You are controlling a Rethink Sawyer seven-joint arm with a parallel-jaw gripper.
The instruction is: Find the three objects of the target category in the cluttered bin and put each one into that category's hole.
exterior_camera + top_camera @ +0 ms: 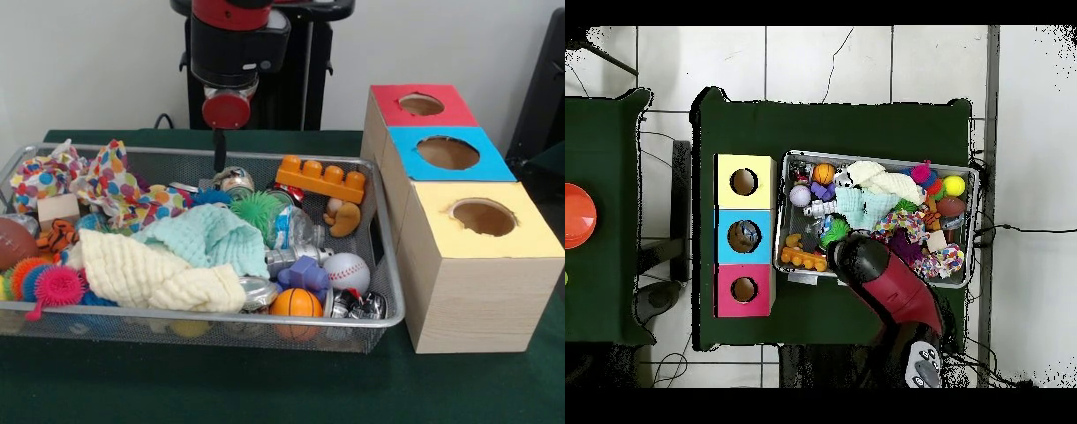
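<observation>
A wire-mesh bin (391,265) holds mixed clutter. Near its front lie an orange basketball (296,303) and a white baseball (346,272); a brown football (12,242) sits at the left end. An orange building block (320,179), a green spiky ball (257,209), a clear bottle (296,230) and a purple toy (305,274) lie mid-bin. Mint (212,240), cream (159,274) and polka-dot (115,181) cloths cover other things. My gripper (218,166) hangs over the bin's far side, just above the clutter, holding nothing that I can see. In the overhead view the arm (875,270) hides it.
Three wooden boxes stand in a row beside the bin, each with a round hole: red top (422,104), blue top (448,152), yellow top (484,216). From above they read yellow (745,181), blue (745,236), red (745,290). An orange thing (573,215) lies on a neighbouring table.
</observation>
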